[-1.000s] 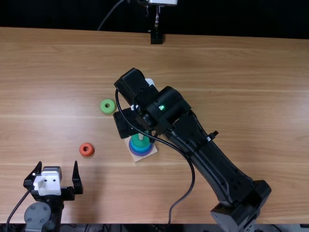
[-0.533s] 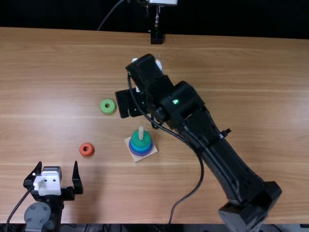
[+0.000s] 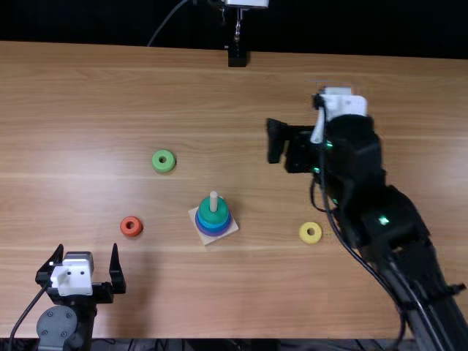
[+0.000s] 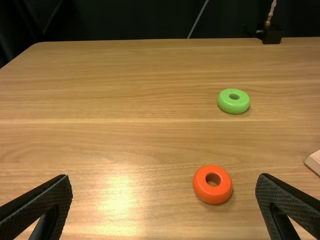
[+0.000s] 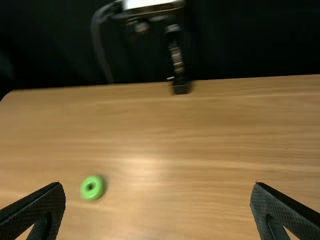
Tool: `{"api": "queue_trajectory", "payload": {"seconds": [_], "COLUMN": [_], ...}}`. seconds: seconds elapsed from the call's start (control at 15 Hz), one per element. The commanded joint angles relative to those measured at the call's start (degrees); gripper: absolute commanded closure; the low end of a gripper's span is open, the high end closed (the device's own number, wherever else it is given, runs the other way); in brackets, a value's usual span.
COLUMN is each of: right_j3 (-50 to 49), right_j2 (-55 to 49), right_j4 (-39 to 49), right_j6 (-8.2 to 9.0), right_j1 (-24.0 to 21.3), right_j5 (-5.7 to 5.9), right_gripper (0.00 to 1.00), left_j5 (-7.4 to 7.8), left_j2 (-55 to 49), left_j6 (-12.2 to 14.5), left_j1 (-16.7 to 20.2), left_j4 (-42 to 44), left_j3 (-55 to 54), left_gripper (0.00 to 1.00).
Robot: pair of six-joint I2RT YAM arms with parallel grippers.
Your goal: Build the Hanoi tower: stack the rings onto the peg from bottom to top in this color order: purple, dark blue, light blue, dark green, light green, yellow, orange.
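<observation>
A: How far along is the tower?
B: Over halfway, I'd judge. On the peg (image 3: 213, 196): purple ring (image 3: 214, 234), dark blue ring (image 3: 212, 229), light blue ring (image 3: 213, 224), dark green ring (image 3: 213, 210) uppermost. It stands well apart from both pairs of jaws.
A: What's left?
B: Light green ring (image 3: 164, 161), far beyond the jaws of the left gripper (image 4: 164, 175); yellow ring (image 3: 310, 232), nearward of those of the right gripper (image 5: 158, 184); orange ring (image 4: 212, 184), ahead of the left jaws.
A: Jaws?
B: Both wide, empty.
</observation>
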Motion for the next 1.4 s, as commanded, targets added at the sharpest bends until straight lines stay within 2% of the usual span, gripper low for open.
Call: {"api": "queue_trajectory", "payload": {"seconds": [0.0,0.13,0.27,0.4,0.47,0.53,0.6,0.67,0.73,0.87,0.93,1.2,1.33], "right_j3": [-5.41,-14.99,-27.91,-38.98,-42.24,-44.61,-46.63,-48.04,-48.83,-49.36,-50.94,-60.78,-64.56], "right_j2": [-5.04,-12.42,-22.53,-32.64,-36.42,-39.58,-42.13,-44.94,-48.19,-53.11,-55.31,-68.32,-73.68], "right_j4": [2.92,12.3,22.11,28.86,29.6,29.39,29.18,28.33,26.12,19.9,18.1,17.47,13.78], "right_j6": [-0.24,-2.56,-6.15,-12.9,-15.53,-16.38,-16.38,-16.17,-16.17,-16.17,-16.27,-16.38,-16.27], "right_j1": [-3.26,-8.45,-12.84,-18.9,-20.75,-22.07,-22.86,-23.3,-23.21,-23.3,-23.3,-23.83,-24.97], "right_j5": [1.06,0.96,0.96,0.53,-1.05,-4.74,-8.43,-10.96,-12.97,-15.39,-15.92,-15.5,-15.6], "right_gripper": [0.0,0.0,0.0,0.0,0.0,0.0,0.0,0.0,0.0,0.0,0.0,0.0,0.0], "left_j5": [-0.27,-0.27,-0.27,-0.27,-0.27,-0.27,-0.27,-0.27,-0.27,-0.27,-0.27,-0.27,-0.27], "left_j2": [-0.67,-0.67,-0.67,-0.67,-0.67,-0.67,-0.67,-0.67,-0.67,-0.67,-0.67,-0.67,-0.67], "left_j6": [-0.27,-0.27,-0.27,-0.27,-0.27,-0.27,-0.37,-0.27,-0.27,-0.27,-0.27,-0.27,-0.27], "left_j1": [-0.27,-0.27,-0.27,-0.27,-0.27,-0.27,-0.27,-0.27,-0.27,-0.27,-0.27,-0.27,-0.27], "left_j4": [-4.46,-4.46,-4.46,-4.46,-4.46,-4.46,-4.46,-4.57,-4.46,-4.46,-4.46,-4.46,-4.46], "left_j3": [-5.93,-5.93,-5.93,-5.93,-5.93,-5.93,-5.93,-5.93,-5.93,-5.93,-5.93,-5.93,-5.93], "left_gripper": [0.0,0.0,0.0,0.0,0.0,0.0,0.0,0.0,0.0,0.0,0.0,0.0,0.0]}}
